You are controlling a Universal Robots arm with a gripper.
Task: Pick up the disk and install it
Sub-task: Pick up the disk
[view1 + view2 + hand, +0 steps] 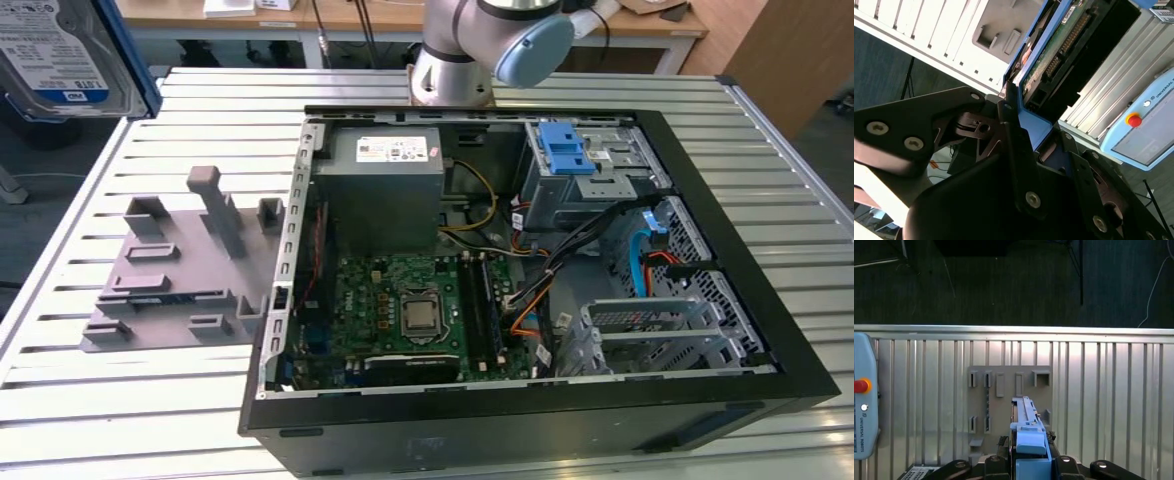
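The disk (60, 55) hangs high at the exterior view's far left, its blue-and-white label facing that camera and a blue rail down its side. It is lifted well clear of the grey holder fixture (180, 265) on the slatted table. In the second wrist view my gripper (1029, 117) is shut on the disk (1054, 55), whose green circuit board and blue bracket sit between the black fingers (1011, 125). In the first wrist view the disk (1029, 432) is edge-on in the gripper (1031, 462), above the fixture (1004, 405).
The open computer case (534, 405) lies on the table at the exterior view's right. Inside are a grey power-supply box (387, 185), a motherboard (407, 305), a drive bay with a blue latch (574, 160) and loose cables. The arm's base (461, 60) stands behind it. A teach pendant (861, 400) lies on the table.
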